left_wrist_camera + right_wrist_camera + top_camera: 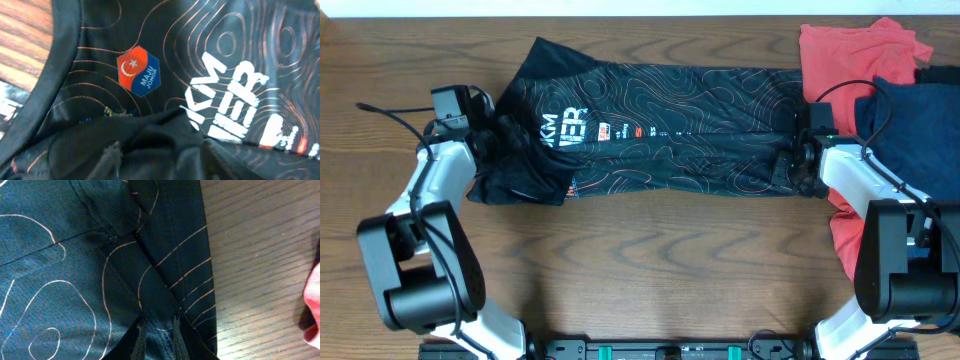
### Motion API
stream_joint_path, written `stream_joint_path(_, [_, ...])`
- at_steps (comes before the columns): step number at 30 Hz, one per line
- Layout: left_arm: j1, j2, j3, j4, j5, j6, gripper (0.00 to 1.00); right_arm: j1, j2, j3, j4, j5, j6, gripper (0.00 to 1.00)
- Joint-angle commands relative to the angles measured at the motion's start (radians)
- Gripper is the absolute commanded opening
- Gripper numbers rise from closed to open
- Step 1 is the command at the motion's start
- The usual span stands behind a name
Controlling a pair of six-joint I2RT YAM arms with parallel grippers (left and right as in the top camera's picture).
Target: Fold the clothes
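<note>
Between the two grippers, the thin black jersey (pixel 670 125) with orange-and-white contour lines and sponsor logos lies stretched out across the wooden table (pixel 650 270). The right gripper (pixel 798 160) is resting part open on the hem at its end. The left gripper (pixel 503 135) is buried in bunched-up fabric at the logo end, so honestly can't tell if it's clamped, and a plain coral-red garment (pixel 850 50) and a navy-blue garment (pixel 920 120) sit just past the right gripper.

The jersey (pixel 660 125) is showing black with thin orange-and-white contour lines, white block lettering (pixel 225 95) and a 2-tone orange-and-blue hexagon badge (pixel 138 70). The coral-red garment (pixel 850 55) and navy-blue garment (pixel 915 130) are looking plain. The table (pixel 670 270) is showing brown woodgrain.
</note>
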Motion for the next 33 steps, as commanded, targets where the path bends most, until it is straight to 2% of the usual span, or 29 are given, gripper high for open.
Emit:
stream_joint_path(1, [-0.003, 0.033, -0.010, 0.012, -0.012, 0.021, 0.47, -0.010, 0.014, -0.015, -0.011, 0.014, 0.012, 0.18])
stream_joint_path(3, [-0.003, 0.044, -0.010, 0.016, -0.012, 0.021, 0.46, -0.010, 0.014, -0.015, -0.011, 0.014, 0.012, 0.18])
stream_joint_path(5, [-0.003, 0.054, -0.010, 0.022, -0.012, 0.021, 0.39, -0.010, 0.014, -0.015, -0.011, 0.014, 0.012, 0.18])
stream_joint_path(6, [-0.003, 0.056, -0.010, 0.026, -0.012, 0.021, 0.31, -0.010, 0.014, -0.015, -0.011, 0.014, 0.012, 0.18])
stream_joint_path(8, [-0.003, 0.058, -0.010, 0.043, -0.012, 0.021, 0.06, -0.010, 0.014, -0.015, -0.011, 0.014, 0.012, 0.18])
stream_joint_path(14, [-0.002, 0.053, 0.018, 0.154, -0.012, 0.000, 0.06, -0.010, 0.014, -0.015, -0.011, 0.014, 0.012, 0.18])
stream_joint_path(18, [0.002, 0.053, 0.043, 0.237, -0.013, -0.066, 0.06, -0.010, 0.014, -0.015, -0.011, 0.014, 0.012, 0.18])
stream_joint_path(20, [0.005, 0.053, 0.043, 0.269, -0.013, -0.119, 0.07, -0.010, 0.014, -0.015, -0.010, 0.014, 0.012, 0.18])
stream_joint_path(22, [0.005, 0.053, 0.043, 0.267, -0.013, -0.119, 0.07, -0.010, 0.014, -0.015, -0.002, 0.014, 0.012, 0.19])
stream_joint_path(23, [0.005, 0.053, 0.043, 0.256, -0.013, -0.118, 0.12, -0.010, 0.014, -0.015, 0.005, 0.014, 0.012, 0.19])
stream_joint_path(25, [0.005, 0.053, 0.042, 0.208, -0.013, -0.114, 0.37, -0.010, 0.014, -0.015, 0.026, 0.014, 0.012, 0.20])
stream_joint_path(26, [0.005, 0.053, 0.042, 0.174, -0.013, -0.109, 0.46, -0.010, 0.014, -0.015, 0.042, 0.015, 0.012, 0.22])
stream_joint_path(28, [0.005, 0.053, 0.042, 0.081, -0.013, -0.083, 0.49, -0.010, 0.014, -0.015, 0.067, 0.013, 0.005, 0.25])
stream_joint_path(33, [0.005, 0.053, 0.023, -0.134, -0.099, -0.069, 0.49, -0.010, 0.014, -0.015, 0.091, 0.011, -0.031, 0.24])
